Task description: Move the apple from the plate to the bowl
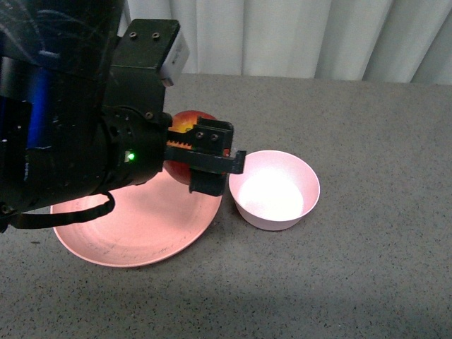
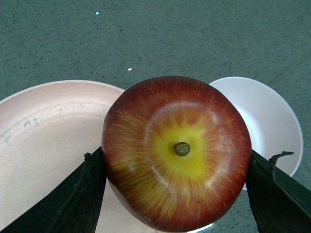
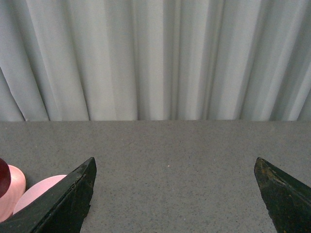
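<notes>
Apple: the apple (image 2: 177,153) sits between the fingers of the left gripper (image 2: 178,162), stem (image 2: 182,149) up towards the wrist camera, over the side of the plate (image 1: 134,236) nearest the bowl (image 1: 272,219); whether it is clear of the plate, I cannot tell.
Handling: it looks hard, round and glossy, so likely slippery and prone to rolling; moderate weight, not fragile, though a drop could bruise it.
Where to hold: across its widest girth, where the fingers now press on opposite flanks; higher or lower, the curve would squeeze it out.
Left jaws: closed on the apple, spread about as wide as the fruit.
Right jaws: the right gripper (image 3: 175,165) is spread wide, holding nothing, and faces away over bare table.
Bowl: just beside the plate, nothing in it, and clearly wider than the apple, so the release has some leeway.
Surface: grey speckled table (image 1: 353,282), flat and matte.
Room: a pale pleated curtain (image 1: 318,35) hangs behind the table's far edge.
</notes>
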Controlling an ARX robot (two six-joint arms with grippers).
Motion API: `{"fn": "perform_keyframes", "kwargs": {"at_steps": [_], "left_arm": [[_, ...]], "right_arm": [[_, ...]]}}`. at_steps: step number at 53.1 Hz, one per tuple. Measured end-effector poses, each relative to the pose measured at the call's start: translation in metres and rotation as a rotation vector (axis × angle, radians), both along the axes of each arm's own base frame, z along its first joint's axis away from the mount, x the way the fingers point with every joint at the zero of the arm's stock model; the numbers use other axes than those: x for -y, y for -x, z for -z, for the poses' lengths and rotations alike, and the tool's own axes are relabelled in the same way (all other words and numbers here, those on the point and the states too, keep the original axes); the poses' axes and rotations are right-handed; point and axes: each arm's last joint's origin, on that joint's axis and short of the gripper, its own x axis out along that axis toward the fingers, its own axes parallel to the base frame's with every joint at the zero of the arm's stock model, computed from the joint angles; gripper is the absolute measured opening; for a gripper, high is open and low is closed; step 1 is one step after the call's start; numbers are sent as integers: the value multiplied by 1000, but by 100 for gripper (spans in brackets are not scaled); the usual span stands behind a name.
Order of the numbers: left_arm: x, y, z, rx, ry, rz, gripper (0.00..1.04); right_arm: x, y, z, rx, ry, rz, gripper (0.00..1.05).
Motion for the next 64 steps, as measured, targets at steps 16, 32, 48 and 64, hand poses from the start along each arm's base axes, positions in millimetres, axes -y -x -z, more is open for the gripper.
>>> {"fn": "perform_keyframes", "kwargs": {"at_steps": [16,32,48,64], "left_arm": [[34,0,-8,10,25,58,73],[73,-3,5,-18,7,119,73],[86,-18,18,-54,-5,103,73],[89,-19,28,-77,-18,100,92]], "right_arm": [[0,0,0,0,0,0,95],[0,0,0,0,0,0,95],[0,0,0,0,0,0,95],[0,0,0,0,0,0,95]]}}
